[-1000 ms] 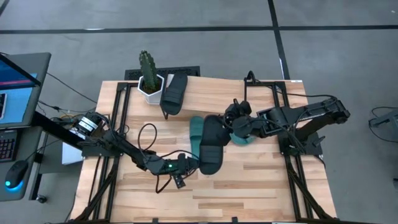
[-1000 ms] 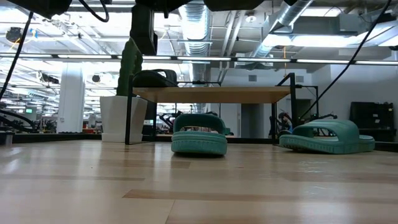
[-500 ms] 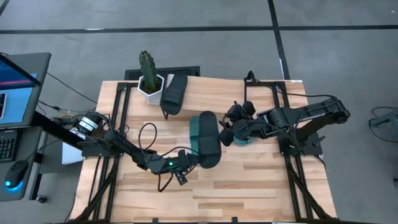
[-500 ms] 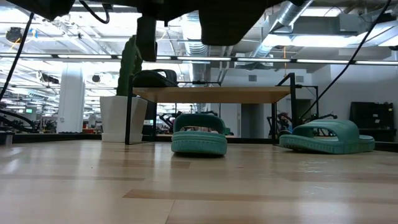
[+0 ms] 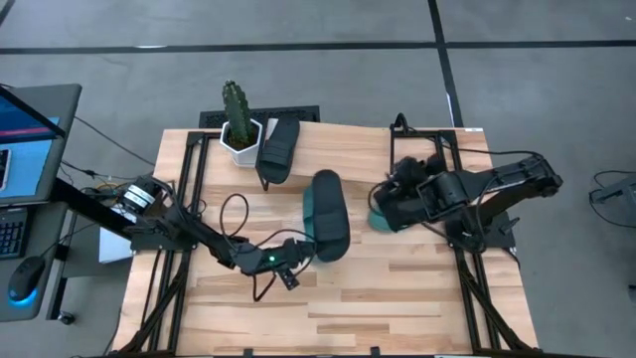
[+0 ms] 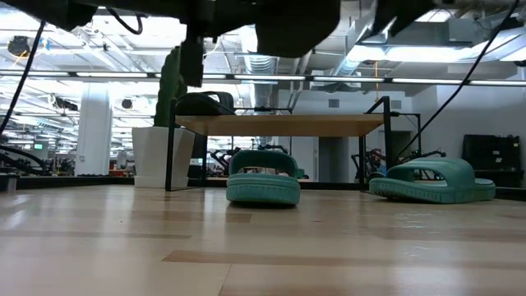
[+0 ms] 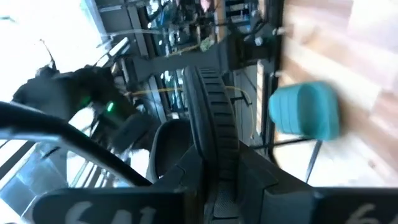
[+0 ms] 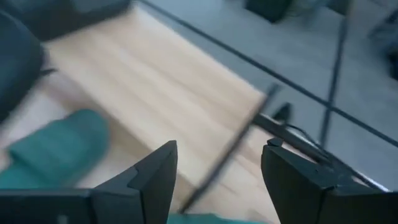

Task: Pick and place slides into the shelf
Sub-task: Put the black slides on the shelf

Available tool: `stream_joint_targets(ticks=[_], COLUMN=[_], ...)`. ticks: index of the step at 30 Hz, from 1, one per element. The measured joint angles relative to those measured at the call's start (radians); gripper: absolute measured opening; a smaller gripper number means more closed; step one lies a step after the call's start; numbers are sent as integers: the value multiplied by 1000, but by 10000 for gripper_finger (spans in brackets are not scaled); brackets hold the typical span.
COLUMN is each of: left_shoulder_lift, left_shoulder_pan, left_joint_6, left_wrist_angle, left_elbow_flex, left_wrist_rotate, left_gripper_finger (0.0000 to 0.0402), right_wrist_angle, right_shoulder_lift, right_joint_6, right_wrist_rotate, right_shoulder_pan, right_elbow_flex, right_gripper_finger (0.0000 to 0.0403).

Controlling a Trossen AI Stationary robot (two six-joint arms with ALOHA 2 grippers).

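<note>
Your left gripper [image 5: 304,249] reaches toward the table's middle, fingers clamped, its arm stretched low from the left. Your right gripper [image 5: 383,202] hangs right of centre, fingers [image 8: 158,171] half open.

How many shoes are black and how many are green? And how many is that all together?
Black slides: 2, one lying on the shelf beside the cactus, one held up in the left gripper.
Teal green slides: 2, one under the held black one, one by the right gripper.
Total: 4 slides.
</note>
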Motion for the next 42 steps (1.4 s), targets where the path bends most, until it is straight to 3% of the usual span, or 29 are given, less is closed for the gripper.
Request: stream_joint_targets(ticks=[2, 4, 9, 14, 17, 23, 27, 32, 36, 42], left_shoulder_lift=[-42, -105, -349, -572, -650, -682, -659, -659, -665, -665], left_shoulder_pan=[11, 16, 21, 90, 160, 276, 355, 439, 496, 561], left_joint_6=[0, 0, -70, -274, -321, -218, -216, -206, -228, -252], left_wrist_angle=[-14, -63, -338, -804, -939, -925, -841, -792, -790, -781], left_elbow_flex=[-7, -10, 0, 93, 116, 104, 80, 50, 50, 50], left_wrist_rotate=[4, -1, 59, 209, 334, 412, 525, 597, 679, 750], left_gripper_finger=[36, 36, 36, 36, 36, 36, 36, 36, 36, 36], right_wrist_angle=[-74, -53, -67, -59, -58, -52, -46, -43, 30, 48], right_shoulder_lift=[-8, -21, -42, -45, -43, -43, -24, 48, 98, 91], right_joint_6=[83, 67, 36, 35, 35, 45, 91, 140, 207, 529], right_wrist_rotate=[15, 20, 39, 67, 66, 66, 73, 97, 198, 344], right_shoulder_pan=[13, 21, 30, 23, 21, 22, 28, 73, 149, 297], right_elbow_flex=[-1, -15, -16, -16, -16, -16, -16, -20, -137, -412], right_gripper_finger=[216, 215, 215, 213, 212, 213, 211, 209, 209, 209])
